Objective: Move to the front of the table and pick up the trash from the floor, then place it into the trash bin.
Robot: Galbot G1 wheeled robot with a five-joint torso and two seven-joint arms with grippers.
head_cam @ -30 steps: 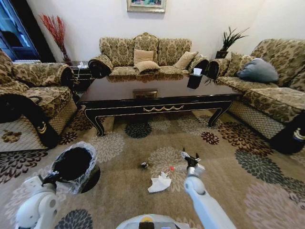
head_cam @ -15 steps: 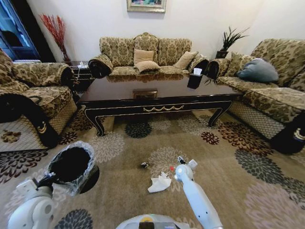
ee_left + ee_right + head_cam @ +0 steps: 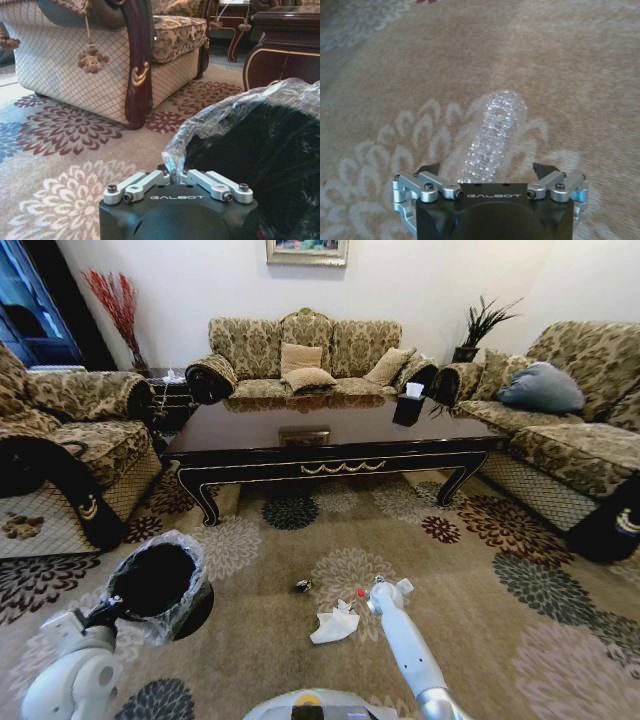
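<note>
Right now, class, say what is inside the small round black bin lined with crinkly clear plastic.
Inside the small round black bin only its clear plastic liner shows, pinched at the rim by the left gripper; the bottom is hidden.

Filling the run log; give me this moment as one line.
right gripper open, straddling clear bottle on carpet | left gripper shut on trash bin liner | tissue on carpet

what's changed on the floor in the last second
The right gripper swung in toward the robot's left and now sits low beside the red bit, open over a clear bottle on the carpet. The left gripper stays shut on the bin liner. Tissue, dark scrap and table unmoved.
</note>
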